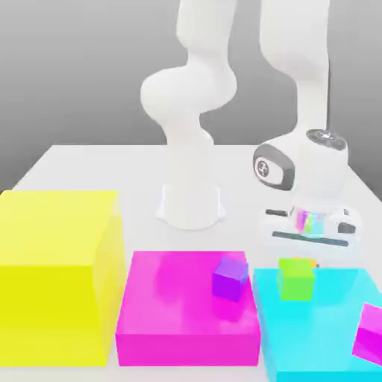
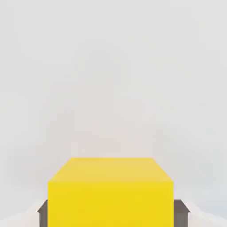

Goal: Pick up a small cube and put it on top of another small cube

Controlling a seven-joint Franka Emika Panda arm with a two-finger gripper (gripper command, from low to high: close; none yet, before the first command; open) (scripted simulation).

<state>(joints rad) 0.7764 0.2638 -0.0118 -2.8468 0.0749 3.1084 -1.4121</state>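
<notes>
A small cube (image 1: pixel 296 278) hangs just under my gripper (image 1: pixel 301 256), at the far edge of the cyan block (image 1: pixel 321 339). It is mostly hidden behind a lime green cube in the exterior view and looks yellow in the hand view (image 2: pixel 110 195). There, grey fingers (image 2: pixel 43 212) press against both of its sides, so the gripper (image 2: pixel 111 213) is shut on it, with white table behind. A small purple cube (image 1: pixel 230 278) rests on the magenta block (image 1: pixel 179 321). A small magenta cube (image 1: pixel 370 333) lies on the cyan block at the exterior view's right.
A large yellow block (image 1: pixel 56 276) stands taller than the others at the exterior view's left. The arm's white base (image 1: pixel 190 201) rises behind the magenta block. White table (image 1: pixel 97 168) stretches behind the blocks.
</notes>
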